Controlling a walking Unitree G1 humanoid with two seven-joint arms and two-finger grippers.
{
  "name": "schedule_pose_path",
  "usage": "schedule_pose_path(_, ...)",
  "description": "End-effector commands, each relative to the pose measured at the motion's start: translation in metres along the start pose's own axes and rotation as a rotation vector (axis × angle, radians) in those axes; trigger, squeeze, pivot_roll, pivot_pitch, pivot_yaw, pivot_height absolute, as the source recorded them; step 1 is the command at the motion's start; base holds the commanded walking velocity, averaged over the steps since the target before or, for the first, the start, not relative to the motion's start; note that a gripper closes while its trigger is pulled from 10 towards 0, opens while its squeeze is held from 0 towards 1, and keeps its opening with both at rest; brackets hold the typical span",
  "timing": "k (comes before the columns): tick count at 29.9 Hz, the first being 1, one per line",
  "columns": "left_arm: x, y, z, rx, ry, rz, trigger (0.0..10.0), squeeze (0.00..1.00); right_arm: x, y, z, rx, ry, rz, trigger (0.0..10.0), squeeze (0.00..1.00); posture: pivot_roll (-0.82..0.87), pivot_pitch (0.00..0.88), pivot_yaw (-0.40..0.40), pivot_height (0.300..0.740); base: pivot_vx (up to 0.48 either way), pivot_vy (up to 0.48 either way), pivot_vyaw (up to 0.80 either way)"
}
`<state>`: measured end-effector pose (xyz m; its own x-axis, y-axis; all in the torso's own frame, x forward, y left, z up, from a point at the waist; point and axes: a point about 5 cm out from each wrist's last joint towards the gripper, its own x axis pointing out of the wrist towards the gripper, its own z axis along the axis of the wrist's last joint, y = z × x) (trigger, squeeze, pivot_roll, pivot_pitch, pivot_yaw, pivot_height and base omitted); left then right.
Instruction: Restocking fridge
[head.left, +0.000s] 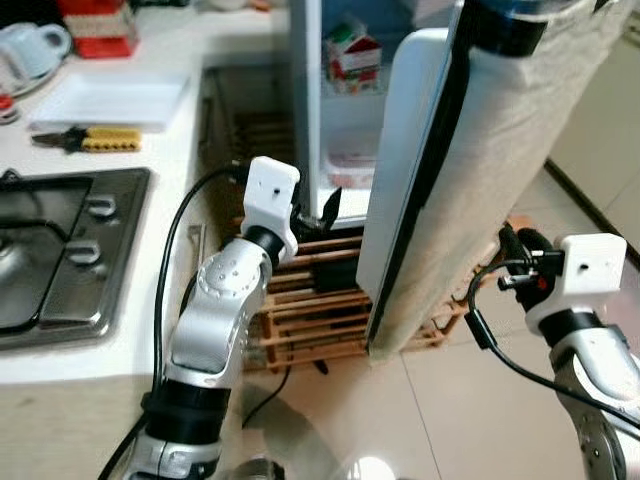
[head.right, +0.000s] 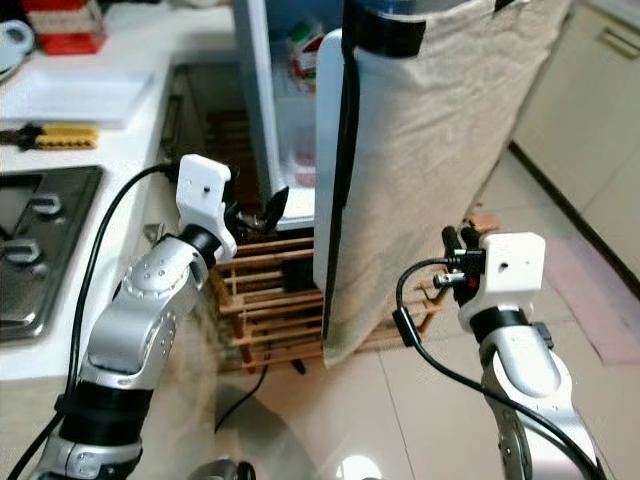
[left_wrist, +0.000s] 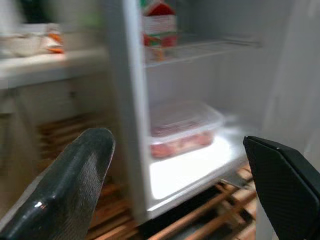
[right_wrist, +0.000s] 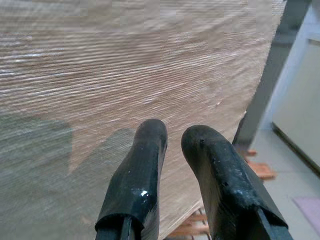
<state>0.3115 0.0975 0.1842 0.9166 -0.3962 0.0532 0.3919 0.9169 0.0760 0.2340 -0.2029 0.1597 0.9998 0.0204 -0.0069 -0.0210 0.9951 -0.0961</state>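
Beige cloth (head.right: 440, 150) draped over the white fridge door (head.left: 410, 160) could snag the right end effector (right_wrist: 177, 165), whose fingers sit nearly together, empty, just beside the fabric. The left end effector (left_wrist: 175, 180), spread wide and empty, points at the clear lidded tub of meat (left_wrist: 182, 127) on the fridge's lower shelf; the door could swing onto that arm.

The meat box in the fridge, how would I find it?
Look into the open fridge beside the counter. Below the wire shelf holding a red-roofed carton sits the clear lidded tub of red meat, flat and see-through, alone on the bottom.
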Motion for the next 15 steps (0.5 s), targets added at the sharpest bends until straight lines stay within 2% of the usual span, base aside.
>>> schedule_pose_path(1,0.0011,-0.0041,0.0014,-0.008,-0.001,-0.008,10.0,0.0,-0.0007,-0.0041,0.0056,0.019,-0.013,-0.027,10.0,0.0,-0.06,0.036,0.02,0.74,0.0,-0.326,0.0)
schedule_pose_path(15,0.0038,-0.0041,0.0017,-0.005,0.008,-0.017,10.0,0.0,-0.0059,-0.002,0.0012,0.021,0.003,-0.022,10.0,0.0,-0.07,0.034,0.041,0.74,0.0,-0.327,0.0)
